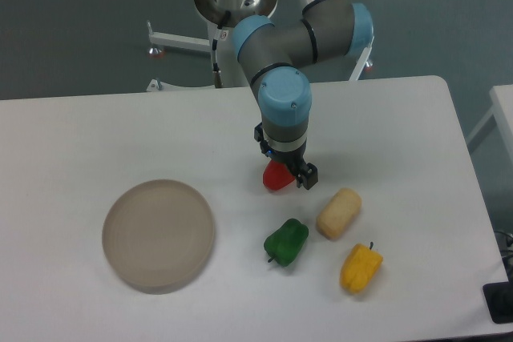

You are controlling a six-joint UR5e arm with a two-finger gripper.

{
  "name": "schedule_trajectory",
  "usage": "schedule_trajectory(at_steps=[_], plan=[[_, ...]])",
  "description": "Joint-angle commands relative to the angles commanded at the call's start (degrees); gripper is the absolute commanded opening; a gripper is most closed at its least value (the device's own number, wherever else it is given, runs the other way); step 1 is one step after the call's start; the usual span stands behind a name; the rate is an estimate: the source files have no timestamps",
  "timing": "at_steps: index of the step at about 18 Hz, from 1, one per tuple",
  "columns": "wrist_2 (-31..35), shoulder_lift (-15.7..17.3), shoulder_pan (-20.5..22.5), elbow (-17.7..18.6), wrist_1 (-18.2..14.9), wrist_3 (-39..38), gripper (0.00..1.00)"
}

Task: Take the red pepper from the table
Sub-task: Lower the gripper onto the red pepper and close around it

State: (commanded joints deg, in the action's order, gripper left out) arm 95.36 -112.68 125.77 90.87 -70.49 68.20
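The red pepper (276, 179) lies on the white table (96, 134) near its middle, mostly covered from above by the arm's wrist. My gripper (284, 158) hangs right over it, pointing down, with one dark finger (307, 175) at the pepper's right and the other at its upper left. The jaws stand apart on either side of the pepper, so the gripper is open. Only the pepper's lower left part shows; its stem is hidden.
A green pepper (286, 242) and a yellow pepper (361, 267) lie nearer the front edge. A beige bread-like block (338, 213) sits just right of the gripper. A round beige plate (158, 235) rests at the left. The robot base (237, 30) stands behind the table.
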Motion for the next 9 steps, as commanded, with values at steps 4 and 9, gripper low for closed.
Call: schedule_trajectory(at_steps=[4,9], plan=[[-0.7,-0.4,-0.1,2.0,2.0,-3.3,1.00],[-0.7,-0.4,0.1,3.8,3.9,-3.3,1.00]])
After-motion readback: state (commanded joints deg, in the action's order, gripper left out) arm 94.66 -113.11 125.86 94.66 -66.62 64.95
